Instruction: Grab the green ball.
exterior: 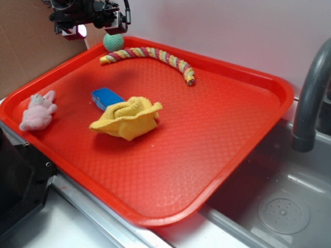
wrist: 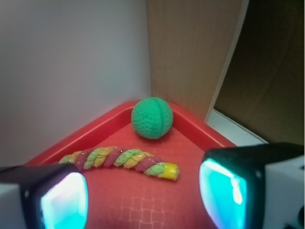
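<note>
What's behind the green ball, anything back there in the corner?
The green ball sits in the red tray's far corner. Behind it only the rim, white wall and cardboard panel show. The rim stretch directly behind the ball is hidden.

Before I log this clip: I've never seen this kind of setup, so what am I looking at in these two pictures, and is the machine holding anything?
It is a small robot arm working over a red tray that sits beside a sink. The exterior picture is taken from the side. In it the gripper is the dark part at the top left, hanging above the tray's far corner. The wrist picture comes from a camera on the arm itself, looking out between its two fingers, which show as dark blocks at the bottom.

On the tray lie the green ball in the far corner, a striped rope toy just in front of it, a yellow cloth, a blue object partly under the cloth, and a pink plush toy.

The jaws are open and hold nothing.
</note>
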Controlling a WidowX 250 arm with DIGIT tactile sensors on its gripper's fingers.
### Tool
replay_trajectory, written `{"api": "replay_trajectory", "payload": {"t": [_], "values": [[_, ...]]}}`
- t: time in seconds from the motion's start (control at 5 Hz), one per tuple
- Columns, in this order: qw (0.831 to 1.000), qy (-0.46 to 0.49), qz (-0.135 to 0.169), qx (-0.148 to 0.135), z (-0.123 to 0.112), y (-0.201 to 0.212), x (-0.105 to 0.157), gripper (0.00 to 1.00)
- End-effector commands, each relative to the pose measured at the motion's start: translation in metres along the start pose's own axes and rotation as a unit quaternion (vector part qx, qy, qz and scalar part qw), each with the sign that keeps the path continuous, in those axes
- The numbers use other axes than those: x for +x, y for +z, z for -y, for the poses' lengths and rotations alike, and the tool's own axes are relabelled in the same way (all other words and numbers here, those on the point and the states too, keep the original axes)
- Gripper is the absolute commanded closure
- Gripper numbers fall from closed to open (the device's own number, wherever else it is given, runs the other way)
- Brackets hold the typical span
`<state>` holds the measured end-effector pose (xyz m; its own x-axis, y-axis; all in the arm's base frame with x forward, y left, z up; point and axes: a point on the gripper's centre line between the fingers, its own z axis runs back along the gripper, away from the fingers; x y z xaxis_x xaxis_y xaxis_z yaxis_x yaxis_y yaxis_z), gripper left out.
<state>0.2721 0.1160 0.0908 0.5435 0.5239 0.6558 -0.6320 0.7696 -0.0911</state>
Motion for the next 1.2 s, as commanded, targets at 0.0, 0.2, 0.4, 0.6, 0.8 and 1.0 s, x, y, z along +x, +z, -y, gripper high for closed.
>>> {"api": "replay_trajectory", "payload": {"t": [0.0,0.2,0.4,0.6,0.8,1.0], "values": [[1.000,0.005,0.019,-0.005,-0.004,0.009,0.016,0.00],[1.000,0.000,0.002,-0.010,-0.002,-0.014,0.027,0.00],[1.000,-0.003,-0.002,-0.018,-0.004,-0.034,0.041,0.00],[1.000,-0.009,-0.006,-0.007,-0.005,-0.059,0.047,0.00],[1.000,-0.013,-0.009,-0.002,-0.008,-0.065,0.045,0.00],[0.999,0.027,-0.026,0.024,-0.017,-0.043,0.039,0.00]]}}
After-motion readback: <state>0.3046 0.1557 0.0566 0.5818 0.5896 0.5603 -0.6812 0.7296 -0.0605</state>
